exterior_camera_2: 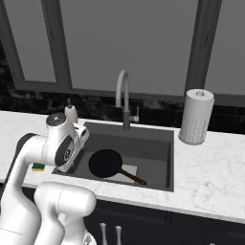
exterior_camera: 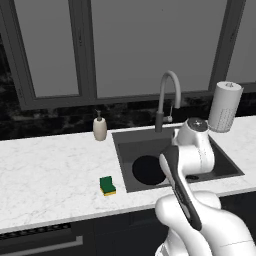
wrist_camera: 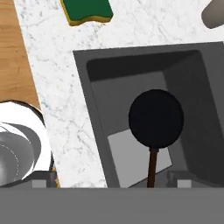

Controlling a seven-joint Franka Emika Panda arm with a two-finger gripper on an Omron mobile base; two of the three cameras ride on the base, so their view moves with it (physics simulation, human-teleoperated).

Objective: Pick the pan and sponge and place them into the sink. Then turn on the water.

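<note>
The pan lies flat on the bottom of the sink, its brown handle running toward four o'clock in the right base view and crossing the lighter grey patch; in the hand view the same pan sits mid-basin with its handle pointing to six o'clock, straight down between the fingertips. The gripper stands wide apart and empty — nothing lies between its tips, which hang above the sink's near part. The sponge rests on the white marble counter, green side up, at about nine o'clock from the basin in the left base view, near the sink's front left corner but apart from it; in the hand view it appears at the top, around eleven o'clock from the pan. The faucet rises behind the sink at twelve o'clock — no stream falls from it; a soap dispenser stands to its left, a paper-towel roll to its right.
</note>
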